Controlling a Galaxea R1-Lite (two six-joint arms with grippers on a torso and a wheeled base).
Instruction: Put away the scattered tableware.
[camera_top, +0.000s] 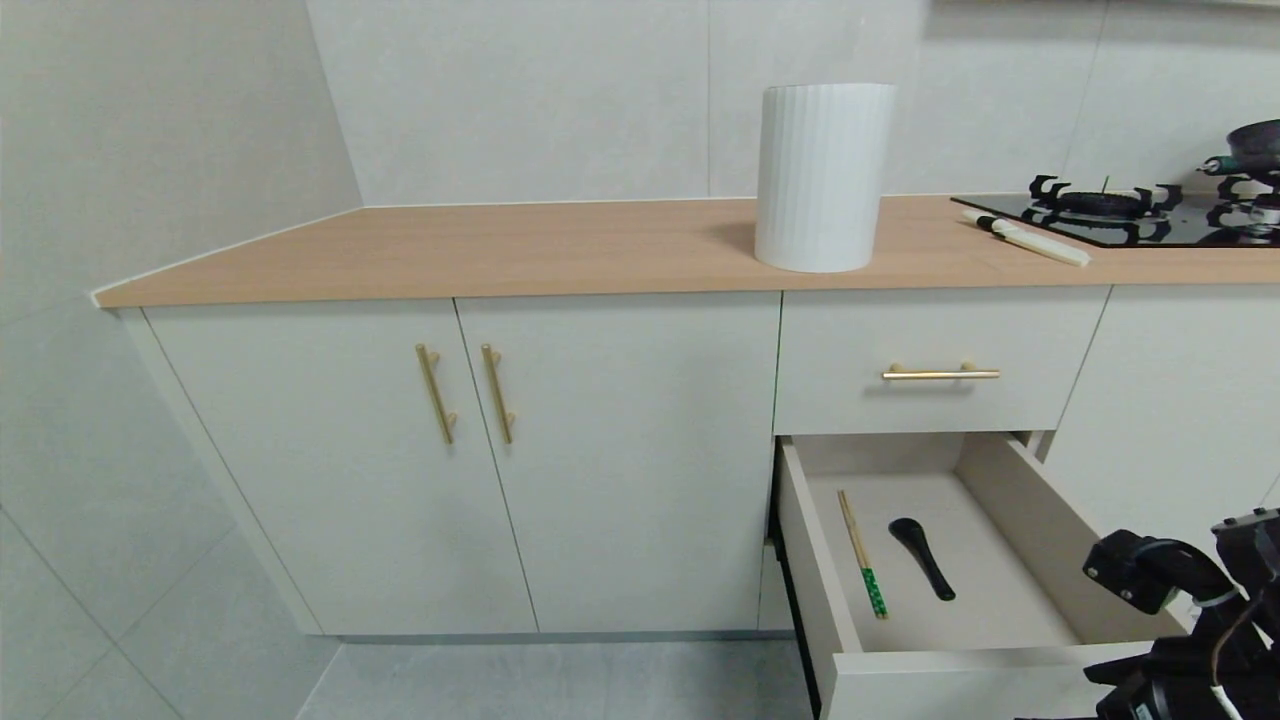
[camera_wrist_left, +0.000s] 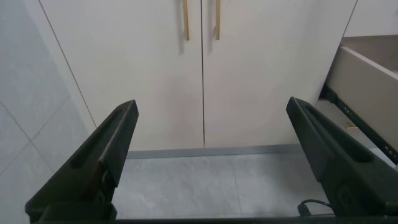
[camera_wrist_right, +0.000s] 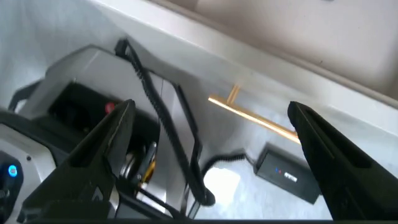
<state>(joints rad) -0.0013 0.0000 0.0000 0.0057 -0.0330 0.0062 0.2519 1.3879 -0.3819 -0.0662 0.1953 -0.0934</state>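
Hard to read:
- Right arm (camera_top: 1150, 575) is cut off at the head view's lower corner, just outside the open drawer (camera_top: 1010, 520). Its tip is only partly visible there.
- Pale stick-like item (camera_top: 1030, 240) on the countertop (camera_top: 500, 250) at the stove (camera_top: 1120, 215) edge. Can't tell what it is.
- Drawer's near end is hidden behind its own front panel.

Containers:
- The open drawer holds chopsticks (camera_top: 862, 550) along the wall nearer the cabinet doors (camera_top: 460, 450). A black spoon (camera_top: 922, 558) lies beside them, not touching.
- Upper drawer (camera_top: 940, 355) is closed.
- White ribbed canister (camera_top: 823, 175) stands upright on the countertop. Its contents can't be seen.

Jaws:
- Left gripper (camera_wrist_left: 211, 106) is spread wide and holds nothing. The cabinet doors sit straight ahead through the gap, well beyond the tips. The drawer's side shows outside one finger.
- Right gripper (camera_wrist_right: 211, 106) is also spread wide and empty. A gold bar handle (camera_wrist_right: 252, 115) on a pale panel shows between the jaws, past the tips, no contact.
- The tableware in the drawer is clear of both grippers.
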